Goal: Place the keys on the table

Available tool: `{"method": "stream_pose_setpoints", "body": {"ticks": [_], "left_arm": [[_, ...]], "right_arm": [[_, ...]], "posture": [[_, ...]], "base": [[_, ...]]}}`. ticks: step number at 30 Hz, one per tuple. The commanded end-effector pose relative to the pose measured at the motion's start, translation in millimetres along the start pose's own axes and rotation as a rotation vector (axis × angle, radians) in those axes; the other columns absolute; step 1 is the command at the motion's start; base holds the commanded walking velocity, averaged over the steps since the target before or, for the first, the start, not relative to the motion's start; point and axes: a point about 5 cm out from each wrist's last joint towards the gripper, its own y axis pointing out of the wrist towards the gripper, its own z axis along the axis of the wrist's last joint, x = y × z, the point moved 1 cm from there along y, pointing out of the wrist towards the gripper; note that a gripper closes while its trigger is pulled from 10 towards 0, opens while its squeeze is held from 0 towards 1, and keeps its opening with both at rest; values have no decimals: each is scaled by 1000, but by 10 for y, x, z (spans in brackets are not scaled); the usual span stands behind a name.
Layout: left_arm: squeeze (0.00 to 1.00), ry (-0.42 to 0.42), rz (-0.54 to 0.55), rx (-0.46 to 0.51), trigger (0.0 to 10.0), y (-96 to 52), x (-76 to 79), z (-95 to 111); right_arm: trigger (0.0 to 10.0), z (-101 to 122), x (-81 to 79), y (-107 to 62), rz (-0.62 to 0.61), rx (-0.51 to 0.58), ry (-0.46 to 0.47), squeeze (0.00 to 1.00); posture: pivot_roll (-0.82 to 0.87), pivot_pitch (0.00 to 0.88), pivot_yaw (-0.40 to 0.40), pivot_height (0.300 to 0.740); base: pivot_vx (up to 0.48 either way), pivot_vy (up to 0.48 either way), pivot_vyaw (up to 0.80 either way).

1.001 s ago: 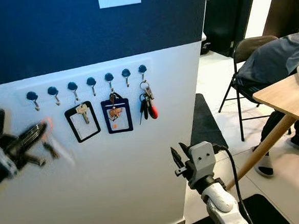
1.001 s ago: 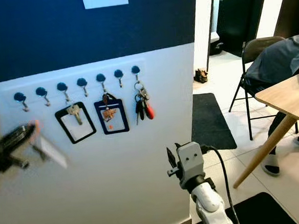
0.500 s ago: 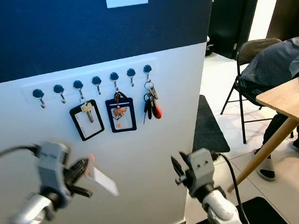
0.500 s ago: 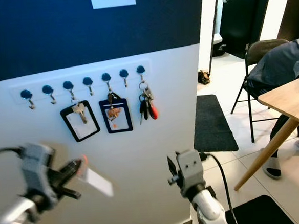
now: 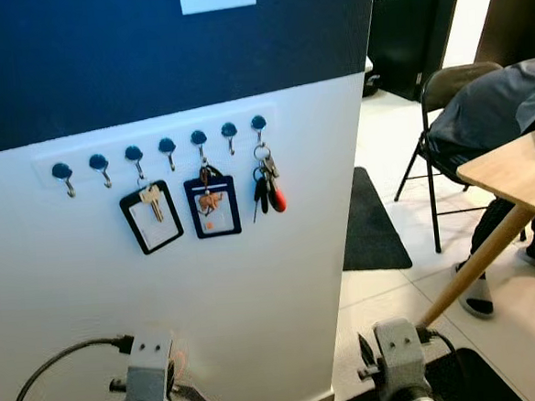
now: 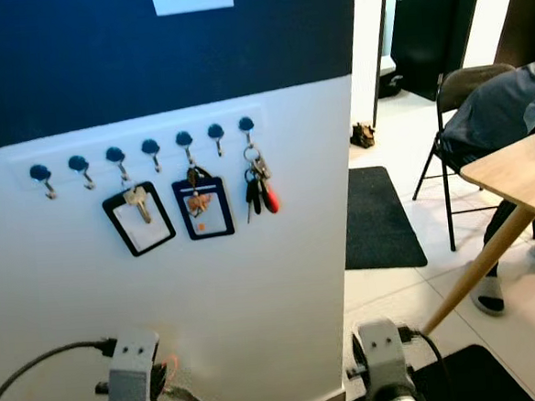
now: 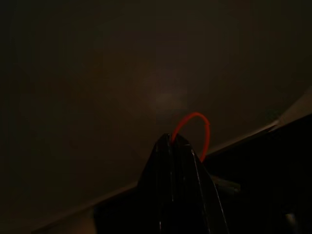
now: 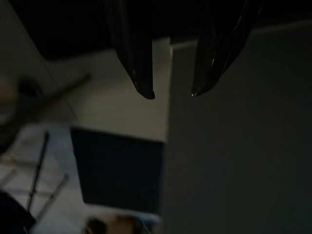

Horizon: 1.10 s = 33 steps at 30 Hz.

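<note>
The left gripper (image 7: 173,146) sits low at about 7 o'clock in the head views, close to the white wall (image 5: 255,284). Its fingers are pinched together on a thin orange ring (image 7: 195,131), and a pale tag (image 5: 197,400) hangs from it just below the wrist. This looks like the key set the task means, though the keys themselves are not visible in the dark wrist view. The right gripper (image 8: 170,90) hangs idle at about 5 o'clock, fingers spread apart and holding nothing.

The table (image 5: 523,178) stands at 3 o'clock, well apart from the left gripper, with a person (image 5: 491,111) seated behind it. More keys (image 5: 268,187) hang on the hooks (image 5: 163,151) at about 12 o'clock, beside two badge holders (image 5: 181,211).

A set like this is probably light and hard, yet loose: the ring is stiff wire while the tag and keys swing freely under it. The ring is the sound hold, since it cannot slip out of a closed pinch as easily as a flat key might. Swinging is the likely nuisance in transit, so a slow carry and a low release over the tabletop would suit; nothing here seems fragile.
</note>
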Motion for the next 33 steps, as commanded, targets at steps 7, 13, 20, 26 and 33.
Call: {"method": "stream_pose_setpoints", "body": {"ticks": [7,13,20,26,33], "left_arm": [[0,117,42,-52,10000,69,11,-194],[0,119,25,-45,10000,76,56,-215],[0,121,20,-24,10000,109,108,-201],[0,122,20,-19,10000,107,110,-203],[0,116,21,-15,10000,105,121,-212]], "right_arm": [[10000,-306,98,-173,-75,-99,8,0],[10000,-316,103,-186,-91,-94,14,0],[10000,-285,69,-142,-83,-75,18,0],[10000,-273,37,-123,-66,-70,22,0],[10000,-268,32,-113,-60,-67,23,0]], "posture": [[65,114,104,740],[60,109,108,740],[62,104,107,740],[67,104,102,740],[69,106,97,740]], "base": [[0,0,0],[0,0,0],[0,0,0],[0,0,-99],[0,0,-717]]}}
